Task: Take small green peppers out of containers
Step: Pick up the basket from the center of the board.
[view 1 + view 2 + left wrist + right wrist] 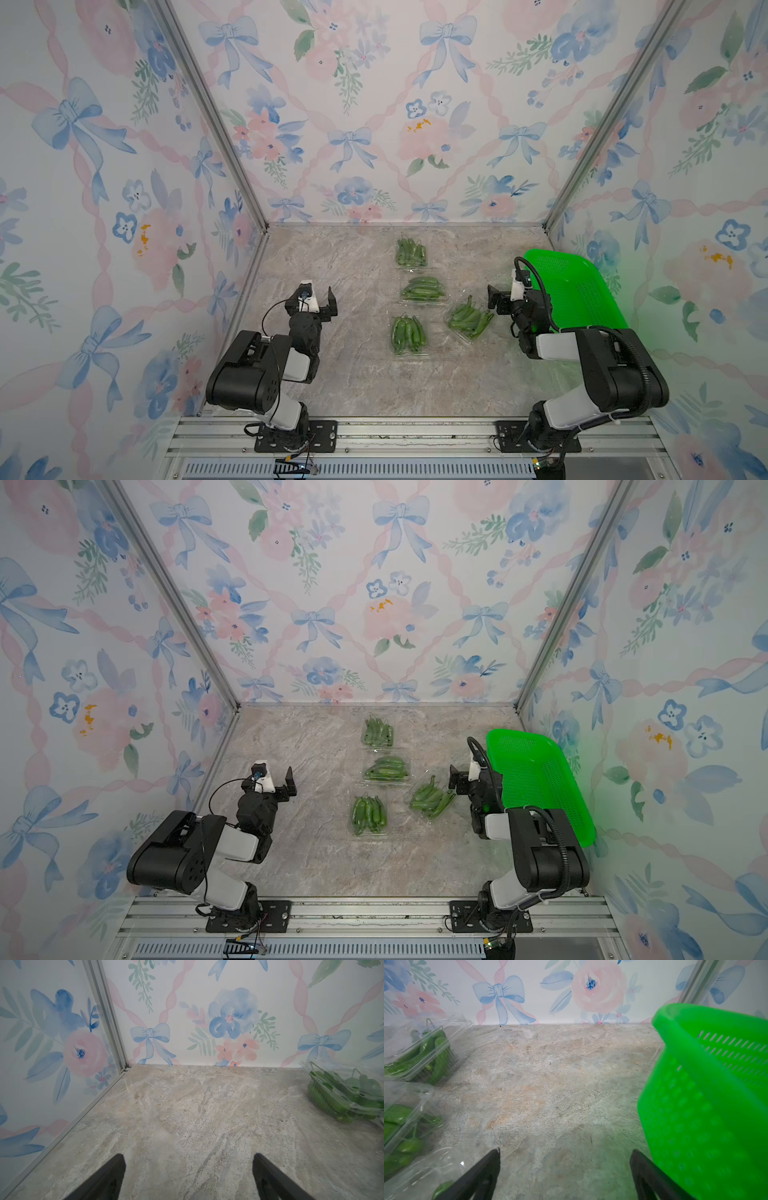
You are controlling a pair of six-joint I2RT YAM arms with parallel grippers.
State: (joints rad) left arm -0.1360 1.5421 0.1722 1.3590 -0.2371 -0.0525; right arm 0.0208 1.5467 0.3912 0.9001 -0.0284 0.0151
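Four clear lidded containers (pixel 411 252) lie mid-table (pixel 332 270), each full of peppers (pixel 422 287): three in a column, one angled near the right gripper (pixel 564 1153). Its jaws and the left gripper (pixel 188 1157) jaws gape, empty.

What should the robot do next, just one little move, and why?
Probably ease the right gripper toward the angled container beside it: the jaws stand open and empty, that container is the nearest one, and it looks closed with its peppers inside.
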